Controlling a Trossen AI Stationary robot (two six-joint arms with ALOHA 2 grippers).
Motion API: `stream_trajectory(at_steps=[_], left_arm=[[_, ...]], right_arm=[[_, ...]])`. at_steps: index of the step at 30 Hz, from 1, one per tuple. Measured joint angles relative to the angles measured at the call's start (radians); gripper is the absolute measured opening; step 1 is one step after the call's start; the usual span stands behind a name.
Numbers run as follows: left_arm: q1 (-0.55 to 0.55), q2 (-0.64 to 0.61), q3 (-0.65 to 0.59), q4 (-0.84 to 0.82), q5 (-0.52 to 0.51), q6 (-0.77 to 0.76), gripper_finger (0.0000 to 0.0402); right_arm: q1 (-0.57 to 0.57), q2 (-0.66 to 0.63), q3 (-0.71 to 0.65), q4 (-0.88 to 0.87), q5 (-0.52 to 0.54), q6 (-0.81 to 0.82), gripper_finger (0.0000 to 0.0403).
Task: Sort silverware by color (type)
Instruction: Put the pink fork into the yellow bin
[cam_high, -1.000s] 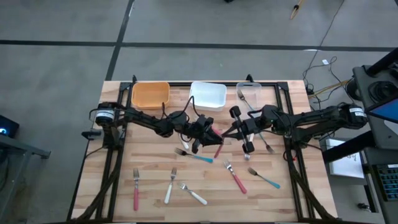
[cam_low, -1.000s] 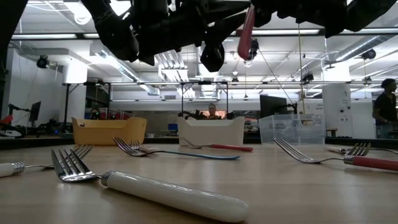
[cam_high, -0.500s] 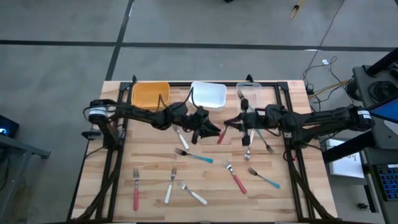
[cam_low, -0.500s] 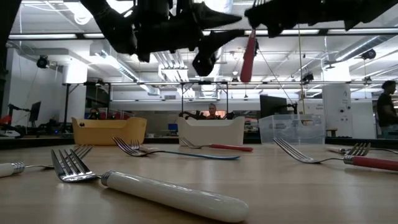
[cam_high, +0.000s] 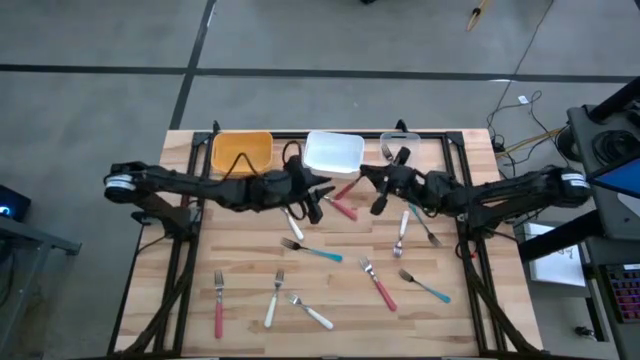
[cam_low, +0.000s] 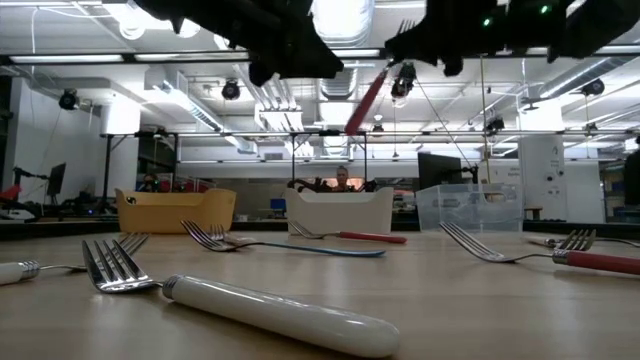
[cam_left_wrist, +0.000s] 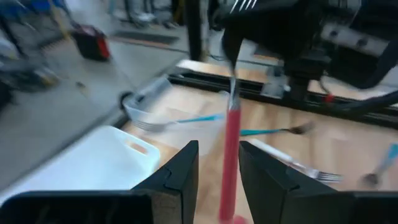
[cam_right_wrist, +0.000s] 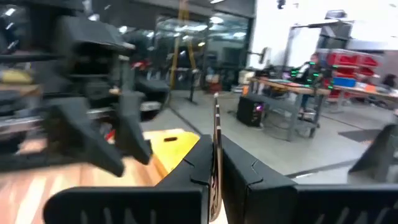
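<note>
A red-handled fork (cam_low: 368, 100) hangs tilted above the table between the two arms, its silver head uppermost. My right gripper (cam_right_wrist: 214, 168) is shut on it, in front of the clear bin (cam_high: 400, 148). My left gripper (cam_left_wrist: 217, 155) is open. Its fingers are still short of the red handle (cam_left_wrist: 230, 155), near the handle's free end. The handle is beyond the fingertips. In the high view my left gripper (cam_high: 316, 196) is in front of the white bin (cam_high: 334, 152). Several other forks lie flat on the table. My right gripper pinches the red fork by its thin metal neck (cam_right_wrist: 216, 134) between the two fingers. The tines (cam_left_wrist: 239, 5) stick out past the fingers. The fork is lifted clear, and its red handle (cam_low: 365, 105) slants down toward my left gripper.
An orange bin (cam_high: 241, 152) stands at the far edge, left of the white one. Another red fork (cam_high: 343, 208) lies under the grippers. Teal (cam_high: 312, 250), white (cam_high: 310, 312) and red (cam_high: 378, 285) forks are spread over the near half. Bare wood shows along the left side.
Both grippers have moved toward the far edge, and the left arm has drawn back toward the table's left. The right gripper has stayed shut on the red fork's neck. The fork has gone from hanging upright to tilted.
</note>
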Motion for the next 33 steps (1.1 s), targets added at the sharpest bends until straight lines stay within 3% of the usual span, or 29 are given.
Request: stream_trajectory(at_steps=[5,11,15,28,33], left_arm=[[-0.043,0.011,0.0,0.019,-0.13,0.072,0.0109],[-0.048,0.075,0.0,0.109,-0.176,0.119,0.015],[-0.048,0.107,0.0,0.111,-0.263,0.124,0.0167],[-0.047,0.198,0.0,0.149,-0.294,0.113,0.0169],[-0.047,0.204,0.0,0.155,-0.314,0.105,0.0152]], right_arm=[[0.0,0.16,-0.006,0.231,0.083,0.044,0.0008],[0.0,0.285,0.053,0.292,0.084,0.074,0.0008],[0.0,0.315,0.069,0.292,0.106,0.075,0.0008],[0.0,0.311,0.069,0.292,0.108,0.231,0.0008],[0.0,0.311,0.069,0.292,0.108,0.231,0.0008]])
